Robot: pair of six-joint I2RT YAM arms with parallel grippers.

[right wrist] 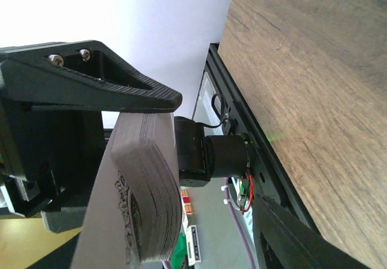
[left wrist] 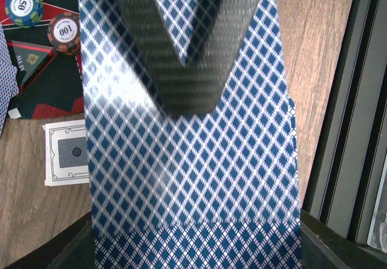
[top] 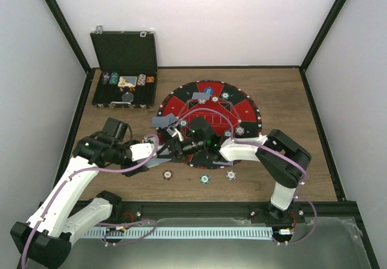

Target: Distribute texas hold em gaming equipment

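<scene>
My right gripper (top: 192,141) (right wrist: 175,172) is closing on a deck of playing cards (right wrist: 145,190) over the near edge of the round red-and-black poker mat (top: 242,109). The blue-diamond card back (left wrist: 193,160) fills the left wrist view, with a right finger lying dark across its top. My left gripper (top: 145,160) (left wrist: 196,245) sits right at the deck; its fingers (left wrist: 75,248) stand apart at the card's sides. Three chips (top: 205,179) lie on the wood near the mat. A blue disc (top: 207,90) and cards (top: 163,122) lie on the mat. No orange disc shows.
The black hinged case (top: 124,54) stands open at the back left with chips inside. A single card (left wrist: 68,153) lies on the wood by the mat, and two chips (left wrist: 63,30) sit on the mat's edge. The black rail (top: 199,211) runs along the near edge.
</scene>
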